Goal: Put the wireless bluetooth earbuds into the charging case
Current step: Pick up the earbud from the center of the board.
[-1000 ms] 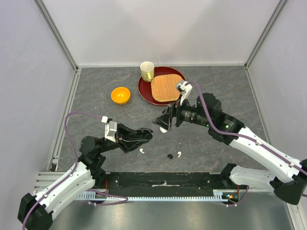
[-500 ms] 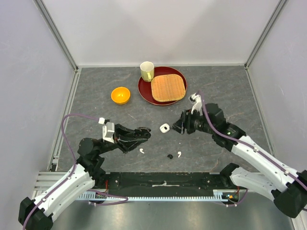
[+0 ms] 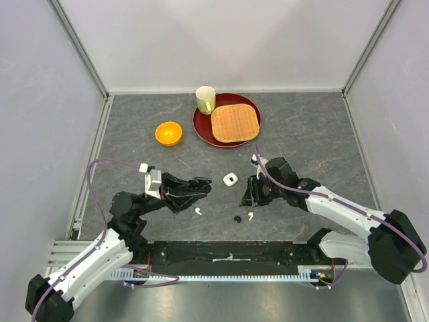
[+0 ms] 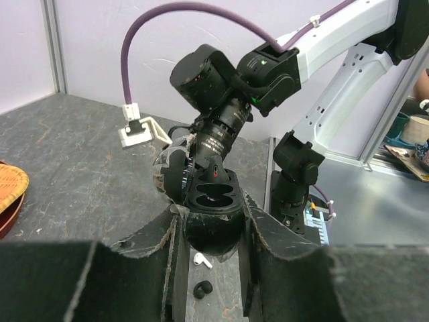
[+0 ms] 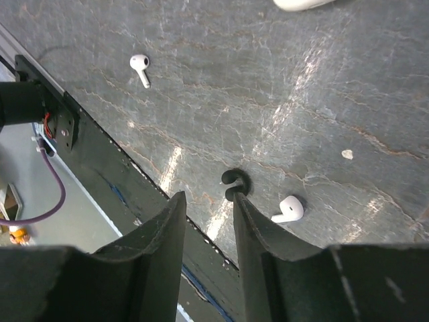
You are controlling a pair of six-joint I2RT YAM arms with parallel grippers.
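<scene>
Bench (image 3: pixel 322 127): carries all loose items. Left pincer (image 4: pixel 211 215): clamped on the black charging case (image 4: pixel 211 201), wells exposed and tilted up, evidently presented for loading. Right pincer (image 5: pixel 209 199): jaws partly apart, empty, poised above the black earbud (image 5: pixel 234 184), apparently for pickup. White earbud (image 5: pixel 288 209) lies just beside it on the bench; second white earbud (image 5: pixel 139 65) lies well apart.

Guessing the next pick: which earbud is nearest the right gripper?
The black bud, just ahead of the right gripper; one white bud lies beside it, the other farther off.
</scene>
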